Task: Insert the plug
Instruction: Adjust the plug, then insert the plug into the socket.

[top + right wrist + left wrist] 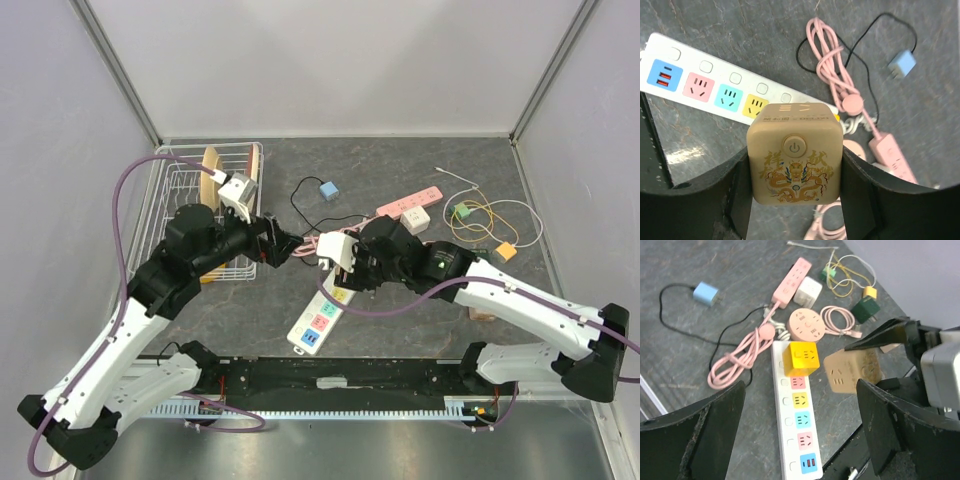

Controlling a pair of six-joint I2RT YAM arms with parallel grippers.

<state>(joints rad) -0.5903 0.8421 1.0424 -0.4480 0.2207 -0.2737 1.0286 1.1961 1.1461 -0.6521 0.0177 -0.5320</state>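
Tan cube plug [795,152] is clamped between the fingers [737,192] of the right gripper [796,187], with the power-button face and dragon print turned to the wrist camera. It is held off the table over the white power strip [715,90], near the strip's yellow socket. From the left wrist view it is seen blurred, just beside the yellow cube [800,358] that is seated on the strip's far end. It is not seated in any socket (prong side is hidden, so alignment cannot be told).

Strip is laid diagonally on the table [420,170] between the two arms. Pink, yellow, teal and pink sockets and a blue USB block are left uncovered along it.

Left gripper [800,395] is held above the strip, pointed at the right gripper, with fingers spread wide and nothing between them.

Beyond the strip, these are scattered:
- coiled pink cable [740,360]
- round pink socket [807,326]
- pink power strip [792,277]
- white cube [807,290]
- dark green charger [866,309] among yellow and white wires
- blue charger [706,293] on a black cord, further left

A wire dish rack [175,195] is placed at the table's left edge, behind the left arm, with a wooden plate [211,172] stood in it.
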